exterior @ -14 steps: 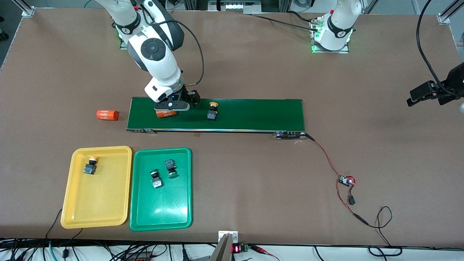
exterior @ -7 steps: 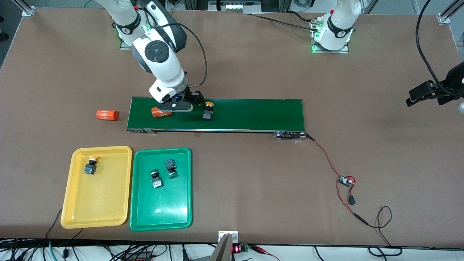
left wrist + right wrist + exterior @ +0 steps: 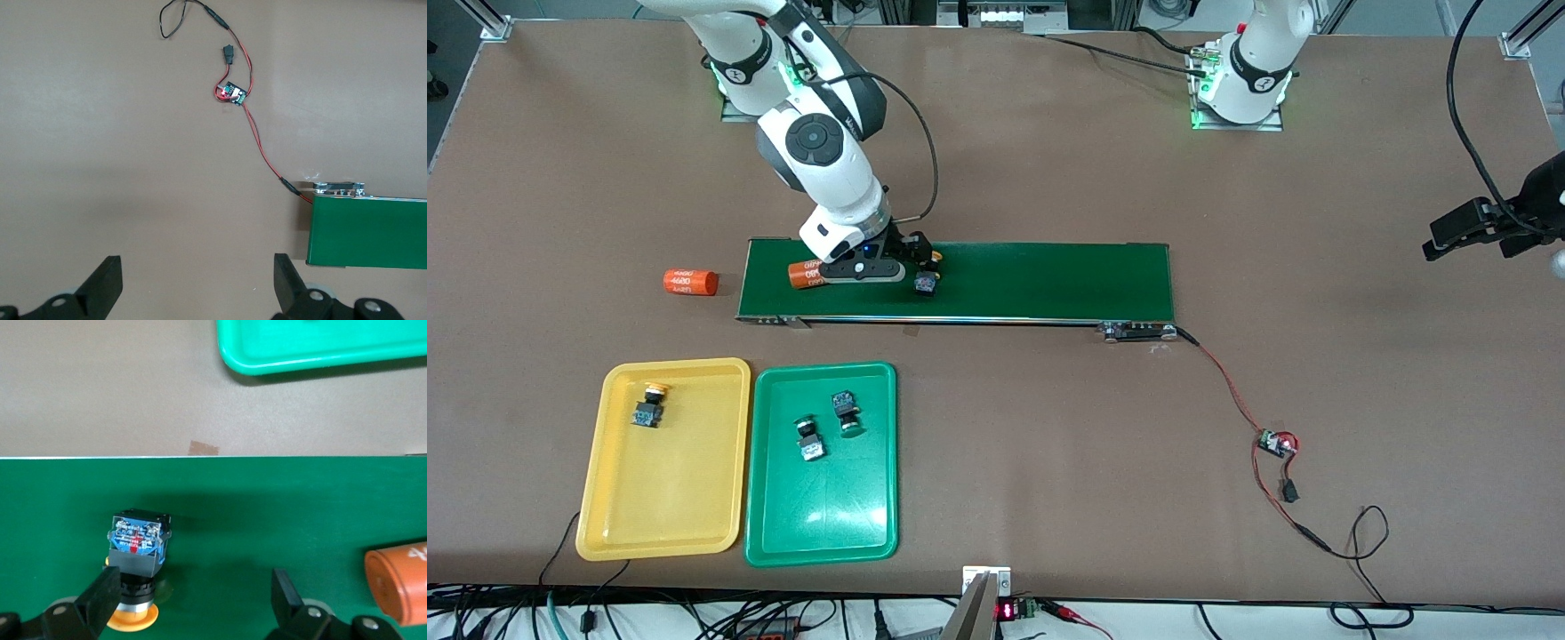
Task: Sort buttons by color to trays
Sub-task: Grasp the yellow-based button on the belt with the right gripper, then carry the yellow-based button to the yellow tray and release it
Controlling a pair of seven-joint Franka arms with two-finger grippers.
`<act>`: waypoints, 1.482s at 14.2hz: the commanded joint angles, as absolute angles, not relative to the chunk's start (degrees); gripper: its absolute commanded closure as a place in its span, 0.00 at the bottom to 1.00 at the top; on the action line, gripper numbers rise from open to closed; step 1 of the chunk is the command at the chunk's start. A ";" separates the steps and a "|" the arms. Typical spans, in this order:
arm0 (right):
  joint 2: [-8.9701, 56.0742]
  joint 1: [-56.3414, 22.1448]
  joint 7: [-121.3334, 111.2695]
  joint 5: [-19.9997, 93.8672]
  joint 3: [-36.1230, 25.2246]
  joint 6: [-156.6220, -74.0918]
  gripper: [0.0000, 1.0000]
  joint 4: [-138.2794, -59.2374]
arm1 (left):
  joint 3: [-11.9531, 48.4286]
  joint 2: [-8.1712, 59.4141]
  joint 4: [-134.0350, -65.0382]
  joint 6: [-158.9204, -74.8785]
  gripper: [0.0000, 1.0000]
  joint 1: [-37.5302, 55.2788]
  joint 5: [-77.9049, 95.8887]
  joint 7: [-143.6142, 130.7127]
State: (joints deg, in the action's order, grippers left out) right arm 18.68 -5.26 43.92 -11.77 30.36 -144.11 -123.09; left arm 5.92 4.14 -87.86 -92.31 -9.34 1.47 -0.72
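Right gripper [image 3: 911, 269] open, empty, over conveyor belt [image 3: 1049, 280] beside yellow-capped button [image 3: 137, 553]; I see left gripper [image 3: 197, 283] open, waiting.

Two white arms with dark grey joint caps and black cables are seen, green lights glowing at their bases, each ending in black two-finger grippers with round screw holes.

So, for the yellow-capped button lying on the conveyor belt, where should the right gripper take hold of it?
Probably across the black-and-blue body, coming straight down. The yellow-capped button lies on its side on the conveyor belt, its cap toward the open right gripper, so the boxy body's flat sides give a surer hold than the round cap. It should also stay clear of the orange cylinder.
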 commanded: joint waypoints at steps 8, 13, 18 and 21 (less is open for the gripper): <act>20.65 -4.92 47.19 -12.92 30.06 -145.02 0.00 -122.96 | 5.80 2.81 -88.95 -92.99 0.00 -9.14 1.41 -0.70; 21.09 -5.10 47.64 -13.01 29.53 -144.93 0.00 -122.96 | 5.71 2.81 -88.95 -93.08 0.00 -9.14 1.41 -0.70; 21.97 -5.01 47.29 -13.88 29.27 -145.02 0.16 -122.96 | 5.71 2.81 -88.95 -93.08 0.00 -9.23 1.41 -0.70; 22.59 -4.92 47.11 -16.61 28.92 -145.19 0.49 -122.96 | 5.71 2.81 -88.95 -93.08 0.00 -9.14 1.41 -0.70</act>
